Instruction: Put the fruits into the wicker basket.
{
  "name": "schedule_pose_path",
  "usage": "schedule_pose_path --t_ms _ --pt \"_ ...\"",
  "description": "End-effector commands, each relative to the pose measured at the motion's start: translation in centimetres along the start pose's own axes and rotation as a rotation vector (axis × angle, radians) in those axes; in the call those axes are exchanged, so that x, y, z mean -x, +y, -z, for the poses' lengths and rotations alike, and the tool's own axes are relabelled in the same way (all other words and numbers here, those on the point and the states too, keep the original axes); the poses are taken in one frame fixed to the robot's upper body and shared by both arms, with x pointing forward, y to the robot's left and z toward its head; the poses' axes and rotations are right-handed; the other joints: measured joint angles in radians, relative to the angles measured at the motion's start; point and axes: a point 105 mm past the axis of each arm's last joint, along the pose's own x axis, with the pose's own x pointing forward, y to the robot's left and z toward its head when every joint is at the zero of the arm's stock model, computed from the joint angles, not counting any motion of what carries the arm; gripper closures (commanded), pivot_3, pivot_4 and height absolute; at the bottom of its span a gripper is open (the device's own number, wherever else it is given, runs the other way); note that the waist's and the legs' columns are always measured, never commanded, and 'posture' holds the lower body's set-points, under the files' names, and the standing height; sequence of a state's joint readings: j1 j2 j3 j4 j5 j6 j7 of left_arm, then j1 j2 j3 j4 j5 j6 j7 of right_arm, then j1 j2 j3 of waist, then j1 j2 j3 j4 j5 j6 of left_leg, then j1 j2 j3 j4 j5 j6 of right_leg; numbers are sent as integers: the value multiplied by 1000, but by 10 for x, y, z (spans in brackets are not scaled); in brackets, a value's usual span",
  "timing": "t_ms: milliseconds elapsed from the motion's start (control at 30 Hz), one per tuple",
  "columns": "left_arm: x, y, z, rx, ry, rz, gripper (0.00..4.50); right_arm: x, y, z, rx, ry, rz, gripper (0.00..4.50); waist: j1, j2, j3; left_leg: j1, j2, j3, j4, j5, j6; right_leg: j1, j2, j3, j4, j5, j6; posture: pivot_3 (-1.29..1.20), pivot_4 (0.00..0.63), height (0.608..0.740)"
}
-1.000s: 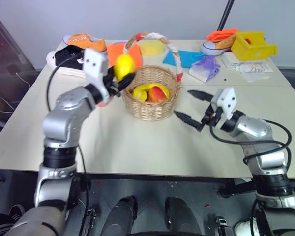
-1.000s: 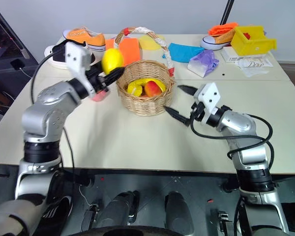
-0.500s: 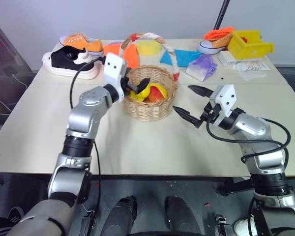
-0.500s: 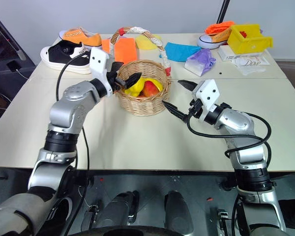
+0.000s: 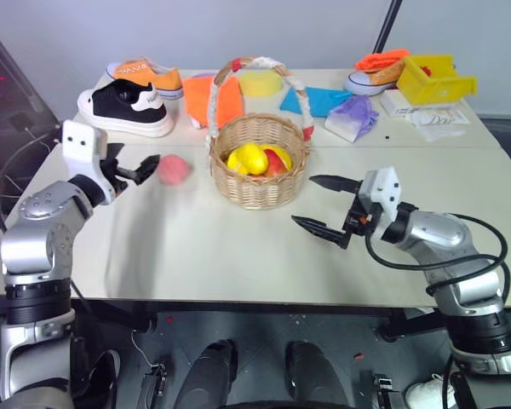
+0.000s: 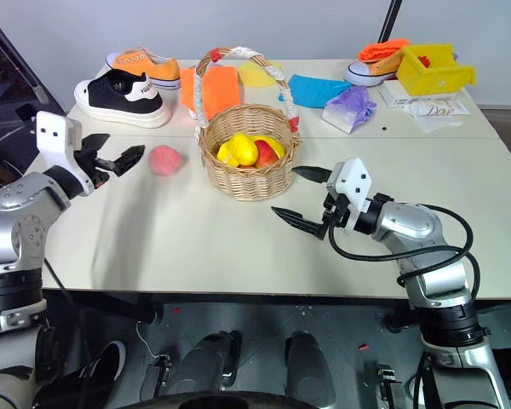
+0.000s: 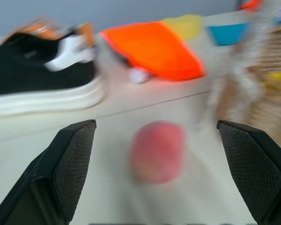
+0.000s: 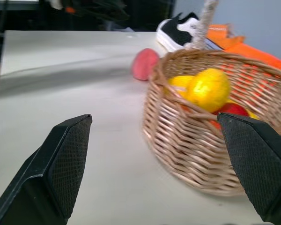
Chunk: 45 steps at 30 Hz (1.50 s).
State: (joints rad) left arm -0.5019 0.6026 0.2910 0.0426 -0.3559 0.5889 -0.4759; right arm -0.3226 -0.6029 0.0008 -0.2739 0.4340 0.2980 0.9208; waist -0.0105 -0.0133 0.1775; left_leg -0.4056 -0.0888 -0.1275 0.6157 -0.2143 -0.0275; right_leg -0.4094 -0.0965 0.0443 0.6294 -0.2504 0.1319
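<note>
Wicker basket sits mid-bench holding the lemon, mango and banana; the peach lies beside it. I see my left claw empty, fingers apart, near the peach; my right claw likewise spread.

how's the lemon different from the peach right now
The lemon is yellow; the peach is pink-red. The lemon sits on top of the other fruit inside the wicker basket; the peach lies on the bare table, apart from the basket and in front of the open left gripper. Both are small toy fruits, and neither is being held.
</note>
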Motion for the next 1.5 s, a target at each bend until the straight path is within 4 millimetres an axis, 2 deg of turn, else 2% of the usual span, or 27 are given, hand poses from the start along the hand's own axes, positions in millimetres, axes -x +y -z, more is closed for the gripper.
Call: schedule_pose_path --t_ms 33,233,433,533,667,800,900,933,1067,1100,1233,1367,1500 --pt "-17 10 -8 5 -70 -80 73 -17 11 -16 36 -62 -44 0 1 -1 0 0 0 -1 0 0 0 0 0 -1 0 0 0 0 150 740" --pt "-48 -8 4 20 -35 -16 73 -20 11 -18 38 -72 -37 0 1 -1 0 -2 -1 -1 0 0 0 -1 -1 -1 -1 0 0 0 150 740" --pt "-66 -2 11 -13 6 -27 73 -17 11 -13 35 -65 -18 0 -5 -1 0 -1 -1 -1 0 0 0 -2 0 -1 1 0 0 0 150 740" --pt "-74 -8 19 -28 29 9 73 -17 11 -11 39 -65 -11 0 -2 -1 0 -2 -1 -1 0 0 0 -2 0 -1 1 0 0 0 150 740" --pt "-81 -16 33 -27 64 44 73 -17 11 -13 50 -70 -6 0 -2 -1 0 -2 -1 0 0 0 0 -2 0 -1 1 0 1 0 150 740" --pt "-85 -23 49 -120 123 53 73 -16 10 -17 60 -79 1 0 -3 -1 0 -2 -1 0 0 0 0 -2 0 -1 1 0 1 0 150 740" --pt "-87 -22 54 -52 133 36 73 -15 10 -17 65 -75 5 0 -2 -1 0 -2 -1 -1 0 0 0 -2 0 -1 1 0 1 0 150 740" --pt "-87 -21 54 -46 126 27 286 -15 10 -17 64 -75 6 0 -2 -1 0 -2 -1 -1 0 0 0 -2 0 -1 1 0 1 0 150 740" --pt "-88 -19 38 -34 47 17 1672 -13 9 -16 63 -70 12 0 -3 -1 0 -2 -1 -1 1 0 0 -2 0 -1 1 0 1 0 150 740" --pt "-88 -17 34 -57 29 8 1884 -14 8 -15 65 -67 12 0 -3 -1 0 -2 -1 -1 1 0 0 -2 0 -1 1 0 1 0 150 740" --pt "-82 -14 20 -12 -44 14 1884 -14 8 -16 66 -68 16 0 -3 -1 0 -2 -1 -1 1 0 0 -2 0 -1 1 0 1 0 150 740" --pt "-43 -39 -5 -49 -97 245 1884 -9 2 -20 54 -87 44 0 -15 -1 0 -2 0 0 -1 0 0 -3 0 1 1 0 1 0 150 740" --pt "-5 -75 -44 -17 -202 432 1884 -3 -15 -23 47 -121 134 0 -5 -1 0 -2 1 0 0 0 -1 -4 0 1 2 1 1 0 150 740"
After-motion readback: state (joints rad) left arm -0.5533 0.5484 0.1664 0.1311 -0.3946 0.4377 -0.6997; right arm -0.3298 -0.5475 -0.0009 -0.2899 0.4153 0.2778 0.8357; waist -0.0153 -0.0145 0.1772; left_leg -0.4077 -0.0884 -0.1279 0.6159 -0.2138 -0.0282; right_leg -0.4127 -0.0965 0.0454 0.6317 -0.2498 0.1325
